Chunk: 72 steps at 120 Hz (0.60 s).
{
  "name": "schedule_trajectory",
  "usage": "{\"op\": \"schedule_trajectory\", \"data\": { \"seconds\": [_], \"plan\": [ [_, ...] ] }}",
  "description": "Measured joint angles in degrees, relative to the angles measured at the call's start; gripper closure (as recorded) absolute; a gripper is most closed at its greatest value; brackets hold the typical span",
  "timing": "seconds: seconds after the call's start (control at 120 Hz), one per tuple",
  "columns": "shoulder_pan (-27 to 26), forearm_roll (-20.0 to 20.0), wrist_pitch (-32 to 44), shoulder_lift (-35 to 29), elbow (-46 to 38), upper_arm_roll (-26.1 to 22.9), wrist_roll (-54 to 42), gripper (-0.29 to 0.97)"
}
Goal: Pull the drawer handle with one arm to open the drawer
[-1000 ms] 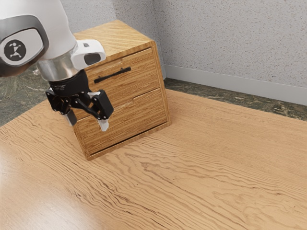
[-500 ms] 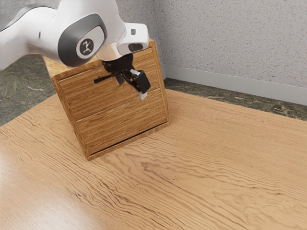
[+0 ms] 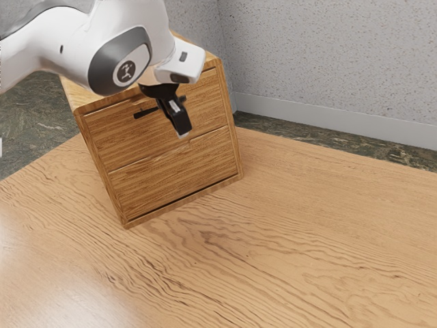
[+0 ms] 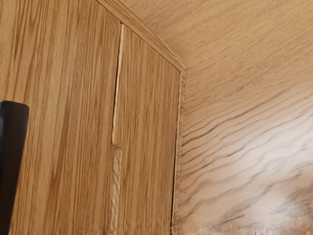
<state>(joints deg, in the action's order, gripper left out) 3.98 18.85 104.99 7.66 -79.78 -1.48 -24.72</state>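
A wooden cabinet [image 3: 171,171] stands on the table, upright, with two drawer fronts. The upper drawer [image 3: 119,137] carries a thin black handle [image 3: 144,113], and its front sits flush with the cabinet face. My black gripper [image 3: 181,128] hangs right in front of the handle's end on the exterior view's right, covering that end. In the wrist view the handle [image 4: 11,166] is a dark bar beside the hand. The lower drawer front [image 4: 146,147] lies just ahead of the hand, with the cabinet's bottom edge beyond it.
The wooden table [image 3: 307,232] stretches wide toward the exterior view's right and front. A grey wall [image 3: 328,55] with a pale baseboard runs behind. My white arm [image 3: 102,48] crosses over the cabinet's top from the upper left.
My hand rose from in front of the lower drawer to the upper drawer's handle, overshot to the right, then came back left onto the handle's end. The cabinet stands as before.
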Motion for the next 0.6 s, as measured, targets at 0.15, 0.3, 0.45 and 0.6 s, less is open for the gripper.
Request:
{"op": "schedule_trajectory", "data": {
  "seconds": [0.15, 0.3, 0.45, 0.6],
  "plan": [
    [-0.4, 2.2, -0.1, 0.7, 0.3, 0.0, -1.9, 0.0],
    [-0.4, 2.7, -0.1, 1.8, 1.4, 0.0, -3.3, 0.0],
    [-0.3, 2.7, -0.1, 2.6, 2.5, 0.2, -4.4, 0.0],
    [-0.3, 2.7, -0.2, 3.7, 4.6, 0.4, -5.2, 0.0]
  ]
}}
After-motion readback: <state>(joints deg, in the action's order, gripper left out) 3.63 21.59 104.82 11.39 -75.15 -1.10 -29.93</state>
